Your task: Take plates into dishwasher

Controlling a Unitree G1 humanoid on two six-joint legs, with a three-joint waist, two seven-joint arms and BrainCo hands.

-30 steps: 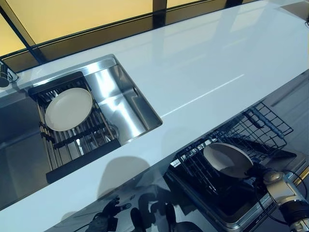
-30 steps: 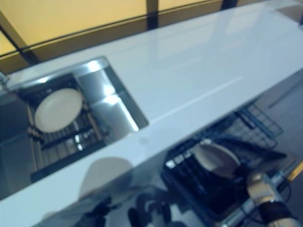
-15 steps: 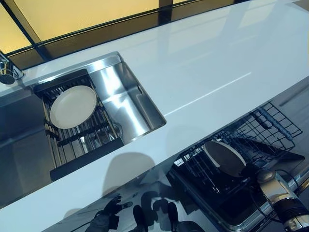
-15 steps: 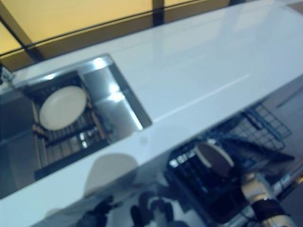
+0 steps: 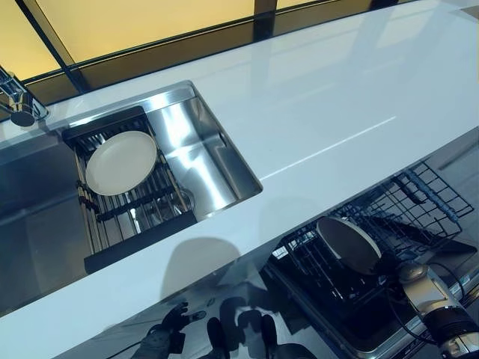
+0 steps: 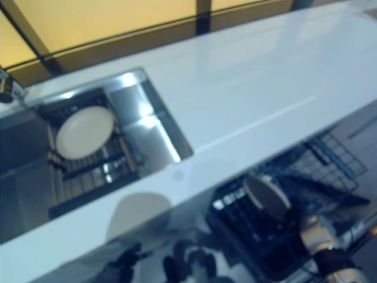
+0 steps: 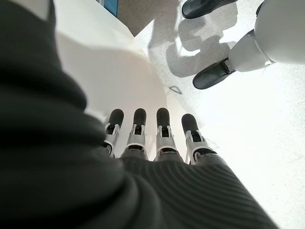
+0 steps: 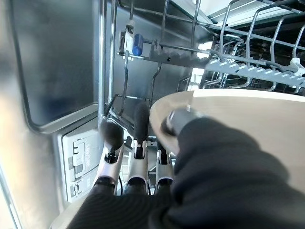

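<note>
A cream plate lies on the black drying rack over the sink. A second cream plate stands tilted on edge in the pulled-out dishwasher's wire rack, below the counter's front edge. My right hand is shut on it. In the right wrist view the thumb lies over the plate's rim and the fingers reach under it. My left hand hangs low at my side, fingers straight and empty.
The white countertop runs across the view, with the steel sink and faucet at the left. The dishwasher's steel inner wall and rack tines are close around the right hand.
The plate in my right hand has tipped from nearly flat to more upright in the dishwasher rack. The whole view has shifted slightly. The left hand has not moved.
</note>
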